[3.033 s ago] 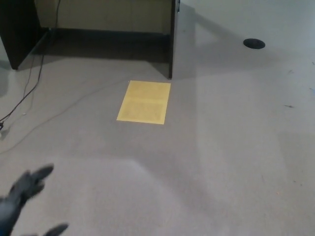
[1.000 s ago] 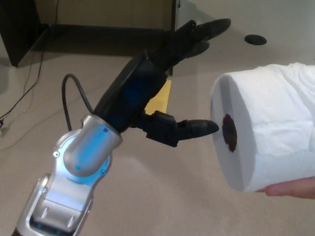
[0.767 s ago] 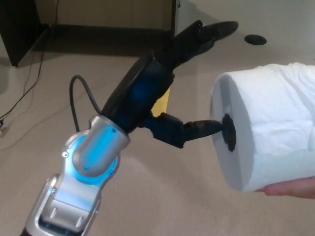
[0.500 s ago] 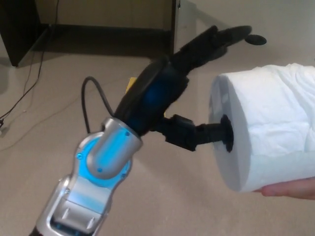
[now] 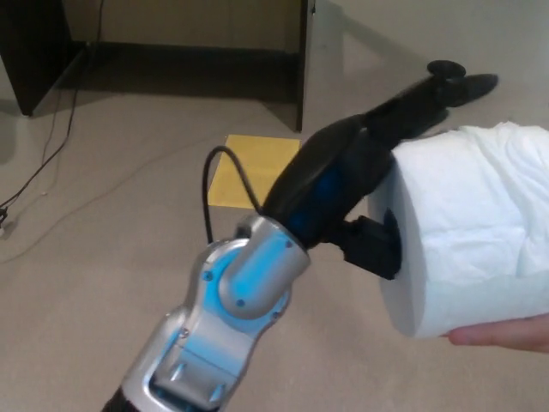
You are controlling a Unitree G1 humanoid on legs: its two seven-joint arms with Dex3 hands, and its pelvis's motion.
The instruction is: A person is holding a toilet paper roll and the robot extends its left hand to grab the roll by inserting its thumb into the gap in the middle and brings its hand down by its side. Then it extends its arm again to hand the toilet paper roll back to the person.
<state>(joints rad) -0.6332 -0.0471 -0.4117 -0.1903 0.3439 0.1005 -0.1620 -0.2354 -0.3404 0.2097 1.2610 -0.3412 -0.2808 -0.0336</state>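
With its thumb sunk into the core of the fat white toilet paper roll (image 5: 467,227) resting on a person's fingers (image 5: 502,330), the robot's black left hand (image 5: 369,184) apparently has not clamped, so its outstretched fingers must next close over the top.

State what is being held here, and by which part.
The white toilet paper roll rests on a person's fingers underneath. The left hand has only its thumb in the core, fingers unclosed.

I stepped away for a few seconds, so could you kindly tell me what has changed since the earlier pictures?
The black left hand rose from low at the left and pushed its thumb into the core of the white toilet paper roll; its two fingers are still extended above it. A person's hand still supports the roll. The yellow sheet on the floor stayed put.
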